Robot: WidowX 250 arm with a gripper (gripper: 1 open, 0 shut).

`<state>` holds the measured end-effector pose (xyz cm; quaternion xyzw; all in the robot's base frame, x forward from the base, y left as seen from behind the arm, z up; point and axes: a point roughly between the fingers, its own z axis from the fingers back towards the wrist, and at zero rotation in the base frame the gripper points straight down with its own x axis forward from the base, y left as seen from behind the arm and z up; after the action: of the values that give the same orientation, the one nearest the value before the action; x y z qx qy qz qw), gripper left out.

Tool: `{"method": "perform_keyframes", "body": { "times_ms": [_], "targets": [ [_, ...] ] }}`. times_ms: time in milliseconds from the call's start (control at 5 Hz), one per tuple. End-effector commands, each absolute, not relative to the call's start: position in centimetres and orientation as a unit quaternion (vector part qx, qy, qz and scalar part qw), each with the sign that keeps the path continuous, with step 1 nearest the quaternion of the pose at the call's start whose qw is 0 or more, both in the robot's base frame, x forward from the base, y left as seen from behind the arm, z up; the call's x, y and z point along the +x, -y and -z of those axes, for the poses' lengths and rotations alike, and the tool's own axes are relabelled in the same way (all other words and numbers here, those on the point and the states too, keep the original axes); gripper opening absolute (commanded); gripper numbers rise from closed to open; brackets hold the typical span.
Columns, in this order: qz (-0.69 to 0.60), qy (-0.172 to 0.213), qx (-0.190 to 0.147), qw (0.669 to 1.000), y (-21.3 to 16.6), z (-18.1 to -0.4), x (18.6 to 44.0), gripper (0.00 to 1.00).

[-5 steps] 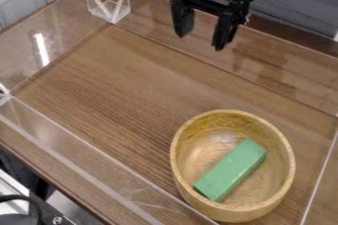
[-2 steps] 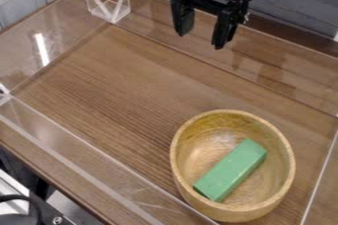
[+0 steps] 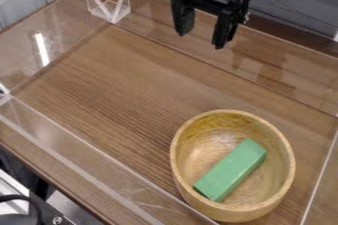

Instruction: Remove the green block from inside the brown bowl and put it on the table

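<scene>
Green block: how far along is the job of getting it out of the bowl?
Nothing is done yet: the green block lies inside the brown bowl. The gripper hangs open and empty above the far table. Reaching, grasping, lifting and placing all remain.

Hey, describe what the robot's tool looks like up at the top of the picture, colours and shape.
The tool is all black: a blocky body at the frame's top edge with slim, straight fingers hanging from it, their ends tapering to a point. No markings or cables can be made out at this picture size, and the arm above is cut off.
</scene>
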<state>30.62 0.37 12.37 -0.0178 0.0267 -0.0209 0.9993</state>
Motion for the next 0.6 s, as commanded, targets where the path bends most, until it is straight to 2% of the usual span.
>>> {"method": "perform_keyframes", "body": {
  "times_ms": [0,400],
  "targets": [
    [0.022,0.013,-0.017,1.0,-0.39,-14.64,30.8,1.0],
    [0.024,0.014,-0.018,0.999,-0.37,-14.74,30.64,1.0]
  ]
}}
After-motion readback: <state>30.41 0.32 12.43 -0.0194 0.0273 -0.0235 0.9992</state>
